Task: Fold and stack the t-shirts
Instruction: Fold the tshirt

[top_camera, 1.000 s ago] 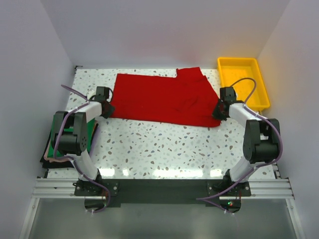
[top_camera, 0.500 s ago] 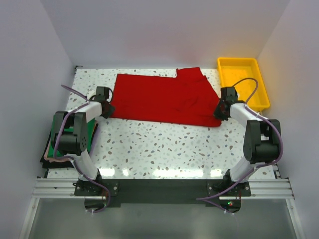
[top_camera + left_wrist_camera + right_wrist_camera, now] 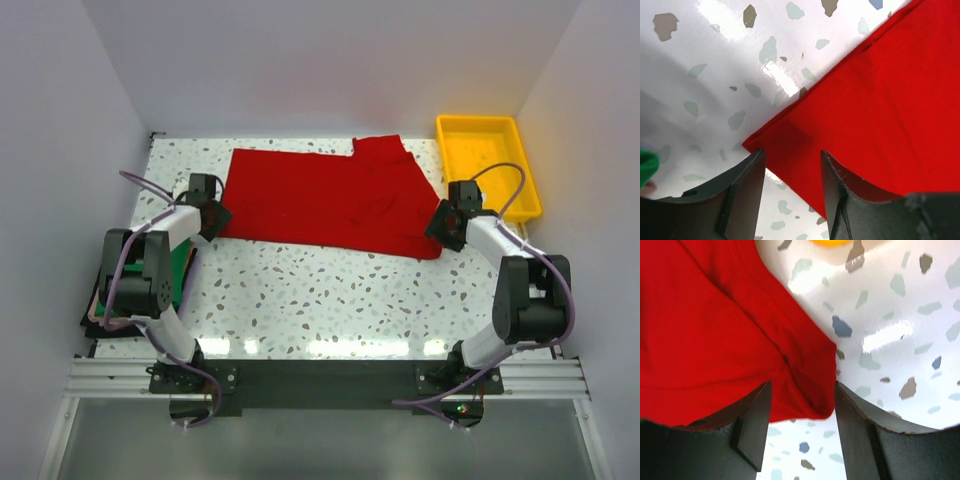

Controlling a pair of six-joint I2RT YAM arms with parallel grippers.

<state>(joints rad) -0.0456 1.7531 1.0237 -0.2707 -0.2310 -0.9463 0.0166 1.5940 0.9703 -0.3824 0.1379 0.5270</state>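
Shirts first, from the top camera: the red shirt [image 3: 320, 200] lay spread on the tabletop [image 3: 330, 290] just beside the tray [image 3: 485, 165], on its left. The green shirt [image 3: 182, 275] sat well apart from the tray at the tabletop's opposite edge, partly hidden under the left arm. The right tool [image 3: 444, 222] stood at the red corner nearest the tray, and the left tool [image 3: 214, 216] at the near corner farthest from it. Against a second earlier, the right arm had swung its elbow outward, to the tray's side, and its tool had shifted slightly with it. The left tool had stayed at its corner. The cloth itself had barely moved, and no fold had begun.

From the left wrist, the left tool [image 3: 791, 157] was spread, one finger on each side of the red shirt's [image 3: 880, 110] corner. That corner lay flat on the tabletop [image 3: 705, 75], not pinched.

From the right wrist, the right tool [image 3: 801, 387] was likewise spread. It straddled the rumpled corner of the red shirt [image 3: 705, 330], with a scrap of the tray [image 3: 832, 242] at the top edge.

The right tool's small shift read as lining up for a grip. Closing on the two near corners seemed the next need, so the fold was only at its start and stacking lay well ahead.
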